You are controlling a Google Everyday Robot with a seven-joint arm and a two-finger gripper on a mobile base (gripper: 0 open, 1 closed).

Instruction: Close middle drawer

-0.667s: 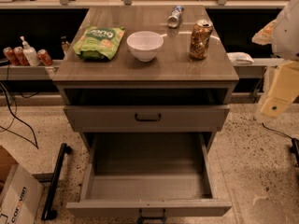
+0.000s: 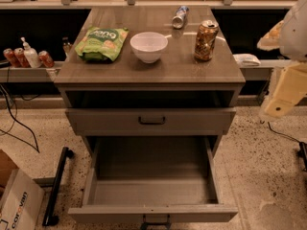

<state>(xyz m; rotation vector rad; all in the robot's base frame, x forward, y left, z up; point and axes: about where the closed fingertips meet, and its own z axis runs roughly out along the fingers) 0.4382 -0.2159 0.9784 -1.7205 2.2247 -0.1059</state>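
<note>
The middle drawer (image 2: 152, 176) is pulled far out of the grey-brown cabinet and its long shallow box is empty. Its front panel (image 2: 153, 213) lies at the bottom edge of the view, with a small dark handle (image 2: 156, 220) at its centre. The upper drawer (image 2: 152, 120) above it stands slightly out, with its own dark handle. The lowest drawer is hidden under the open one. My gripper (image 2: 279, 102), on the cream arm, hangs at the right edge of the view. It is right of the cabinet above the upper drawer's height and touches nothing.
On the cabinet top (image 2: 144, 66) are a green snack bag (image 2: 101, 43), a white bowl (image 2: 148, 46), a brown can (image 2: 205, 40) and a lying can (image 2: 180, 16). A cardboard box (image 2: 17, 200) and a black bar (image 2: 56, 186) lie on the floor at left. A shelf with bottles (image 2: 26, 56) is at left.
</note>
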